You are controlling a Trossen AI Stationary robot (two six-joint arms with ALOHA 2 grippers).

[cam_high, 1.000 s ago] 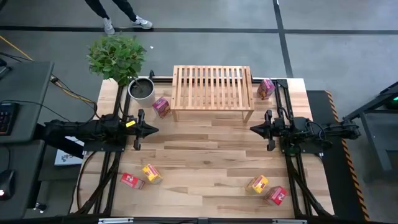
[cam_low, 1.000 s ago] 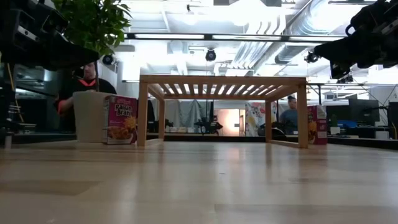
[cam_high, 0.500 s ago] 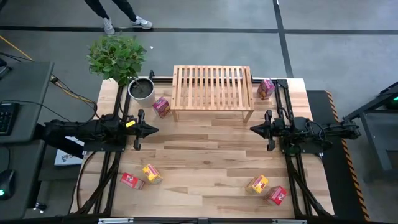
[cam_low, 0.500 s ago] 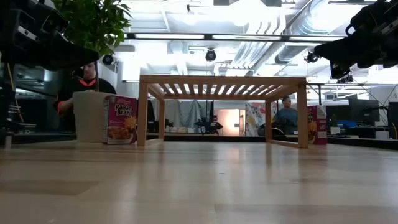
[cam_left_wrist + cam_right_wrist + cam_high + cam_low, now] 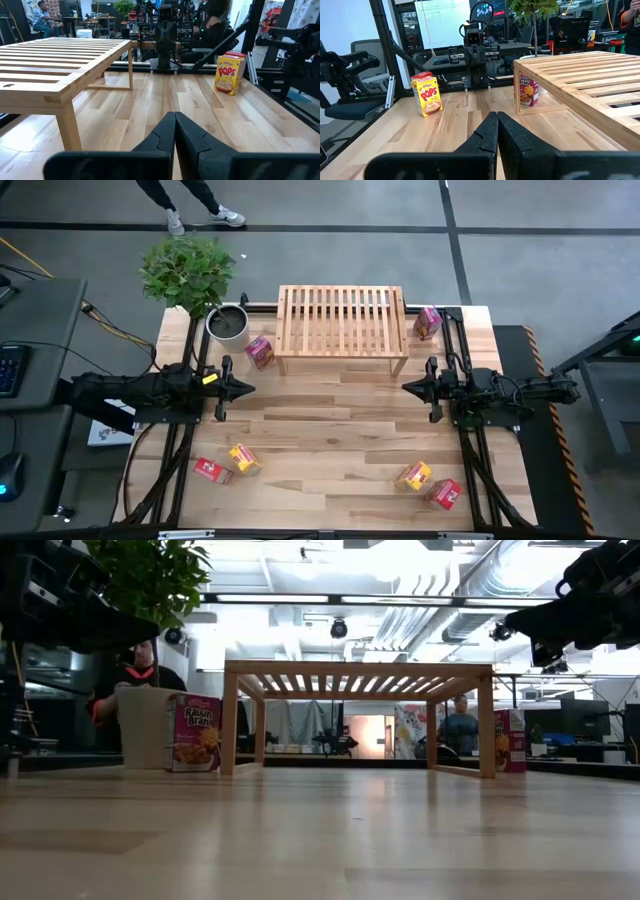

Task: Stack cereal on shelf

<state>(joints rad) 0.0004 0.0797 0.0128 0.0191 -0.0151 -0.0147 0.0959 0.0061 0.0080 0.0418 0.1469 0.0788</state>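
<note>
The slatted wooden shelf point(image 5: 342, 328) stands on its legs at the table's far middle, its top bare. Two pink cereal boxes stand by it: one at its left end point(image 5: 260, 351), one at its right end point(image 5: 427, 322). A red box point(image 5: 211, 470) and a yellow box point(image 5: 243, 458) lie near the front left; a yellow box point(image 5: 414, 476) and a red box point(image 5: 444, 494) near the front right. My left gripper point(image 5: 248, 388) is shut and empty above the table's left side. My right gripper point(image 5: 407, 388) is shut and empty above the right side.
A potted plant point(image 5: 226, 323) stands at the far left corner beside the shelf. Dark metal frame rails point(image 5: 190, 430) run along the table's left and right sides. A person's legs point(image 5: 195, 205) show on the floor beyond the far edge.
</note>
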